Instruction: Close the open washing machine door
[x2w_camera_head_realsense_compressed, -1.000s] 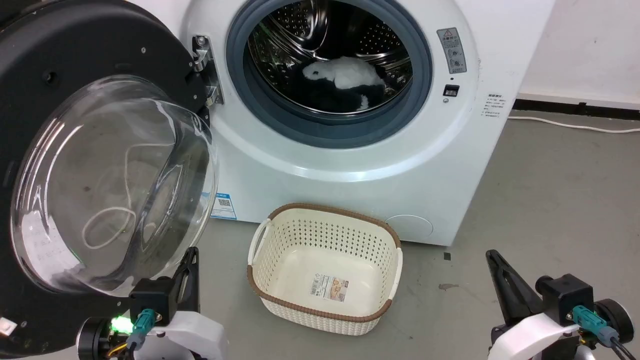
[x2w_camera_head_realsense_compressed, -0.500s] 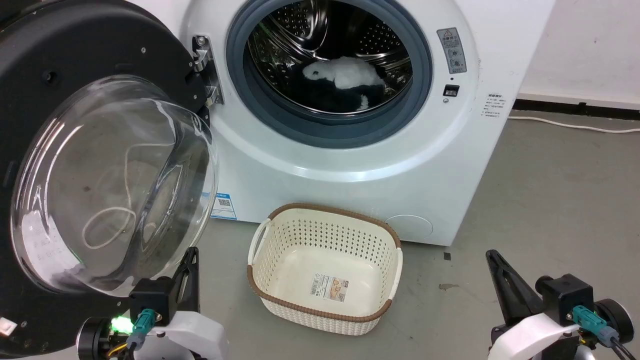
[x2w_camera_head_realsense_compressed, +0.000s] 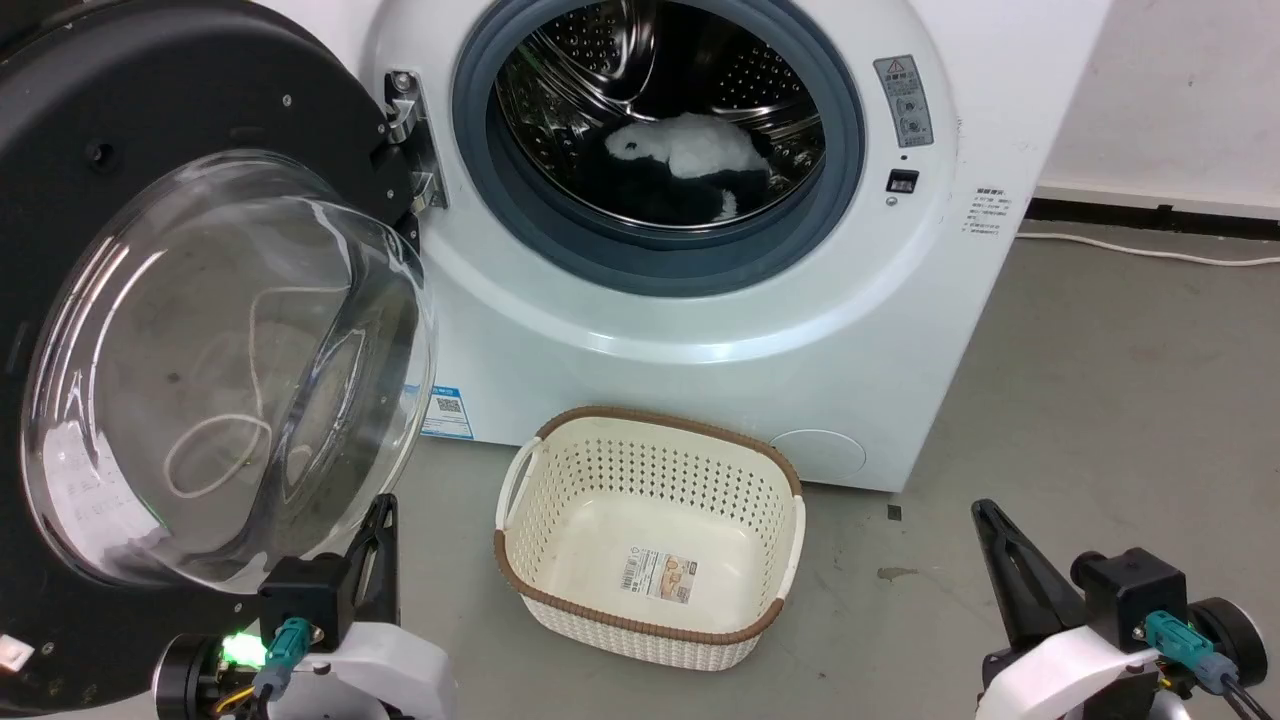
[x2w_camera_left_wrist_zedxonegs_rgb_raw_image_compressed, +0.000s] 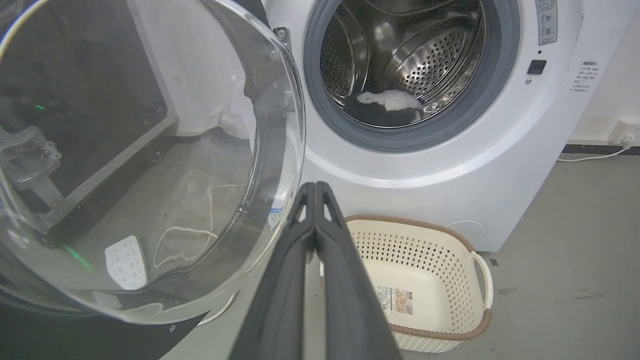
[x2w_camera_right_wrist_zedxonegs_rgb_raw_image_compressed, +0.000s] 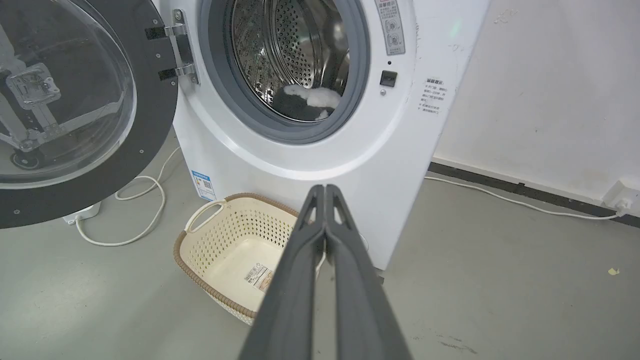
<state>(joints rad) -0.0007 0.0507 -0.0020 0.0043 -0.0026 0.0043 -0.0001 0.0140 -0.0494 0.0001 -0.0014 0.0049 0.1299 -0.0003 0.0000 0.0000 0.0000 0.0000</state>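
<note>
The washing machine door stands wide open at the left, its black rim and bulging glass bowl facing me, hinged by metal to the white machine. The door hangs left of the steel drum opening, where white and dark laundry lies. My left gripper is shut and empty, just below the glass bowl's lower edge; its tips meet beside the bowl's right rim. My right gripper is shut and empty at lower right, its tips pointing at the machine's lower front.
A cream perforated laundry basket with a brown rim sits empty on the grey floor before the machine, between my arms. A white cable and power strip lie on the floor behind the door. Another cable runs along the right wall.
</note>
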